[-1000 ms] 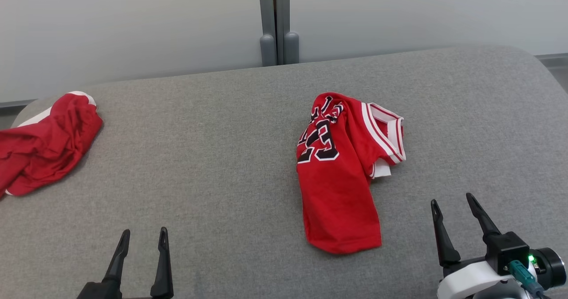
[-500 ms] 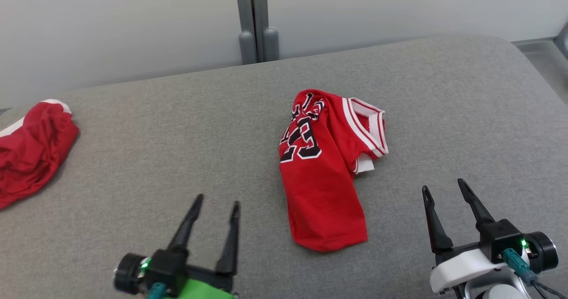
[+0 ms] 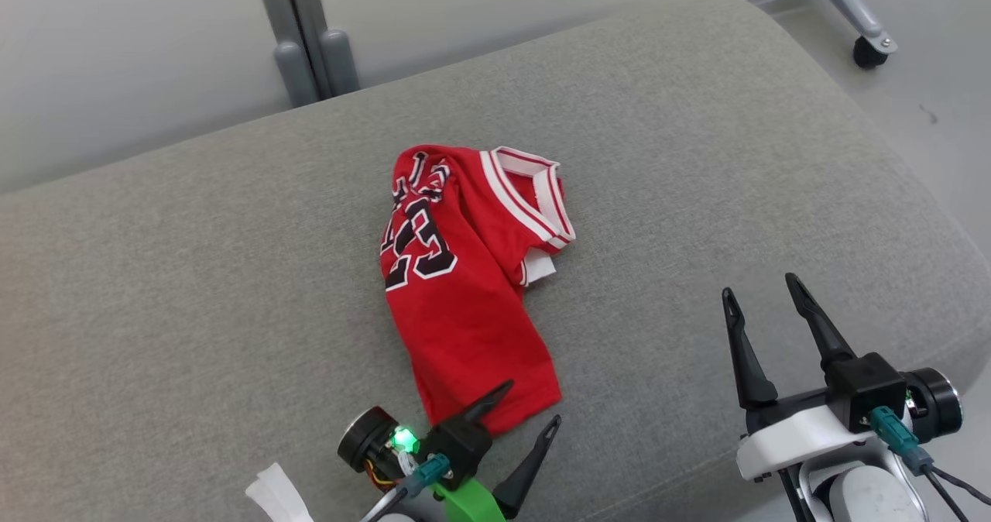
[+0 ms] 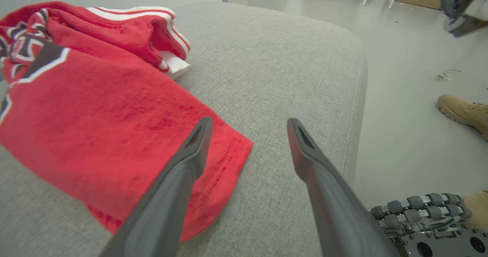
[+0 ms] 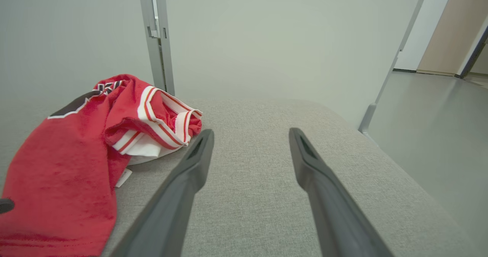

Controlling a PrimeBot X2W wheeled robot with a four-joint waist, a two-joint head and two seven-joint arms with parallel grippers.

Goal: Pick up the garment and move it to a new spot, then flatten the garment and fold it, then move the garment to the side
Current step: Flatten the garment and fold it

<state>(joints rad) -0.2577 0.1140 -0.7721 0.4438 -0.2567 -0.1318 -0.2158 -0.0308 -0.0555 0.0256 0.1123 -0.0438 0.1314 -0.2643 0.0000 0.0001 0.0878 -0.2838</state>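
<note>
**Left gripper** (image 3: 531, 403), two long dark tapering plastic fingers. It sat low near the bottom edge of the head view. The fingers slanted up and to the right, spread wide with nothing between them. In its own wrist view the left gripper (image 4: 249, 121) showed the same wide gap.
- Mounted on a dark wrist block (image 3: 458, 443) with a lit green lamp, a teal plug and a bright green collar (image 3: 472, 504).

**Right gripper** (image 3: 759, 286), same build. It stood at the lower right, fingers pointing up, spread wide and empty. Its own wrist view showed the right gripper (image 5: 251, 132) likewise gaping.
- Mounted on a white moulded forearm shell (image 3: 797, 435), with a black cylindrical wrist end (image 3: 935, 413) and a teal plug.
</note>
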